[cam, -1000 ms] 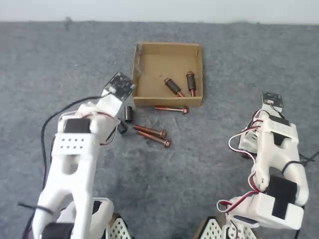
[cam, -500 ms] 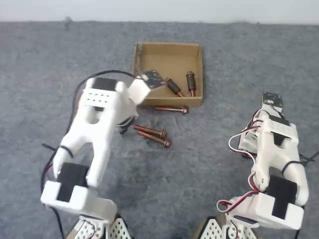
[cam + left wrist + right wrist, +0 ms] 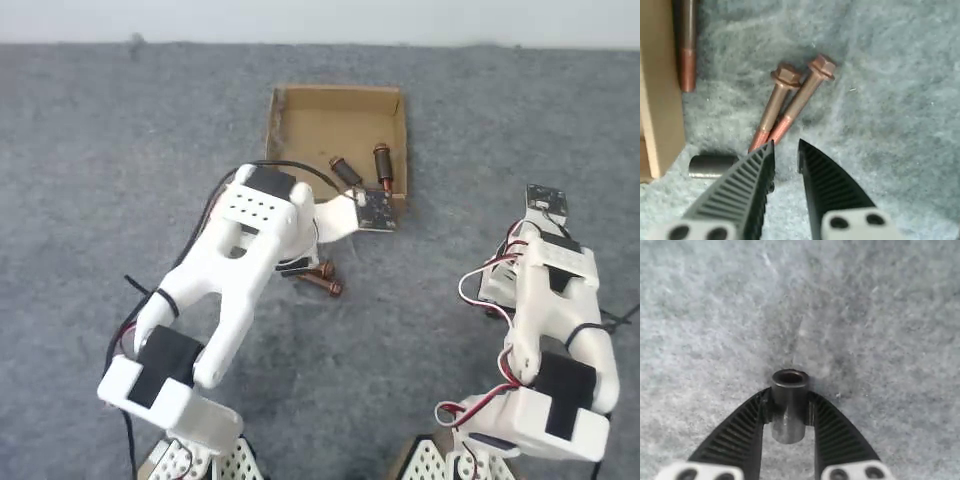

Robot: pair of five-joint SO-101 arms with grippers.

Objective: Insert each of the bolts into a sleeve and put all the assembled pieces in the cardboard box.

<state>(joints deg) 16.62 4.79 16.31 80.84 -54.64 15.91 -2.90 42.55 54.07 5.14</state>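
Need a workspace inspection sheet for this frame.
Surface: grey carpet.
Job's things: cardboard box holds two assembled pieces; two bolts, a third bolt and a loose sleeve lie outside it.
Clutter: nothing seen.
Hands: left hand open over the two bolts' tips; right hand shut on the held sleeve.
Cables: black cable on left arm; red and white wires on right arm.
Surroundings: pale wall.
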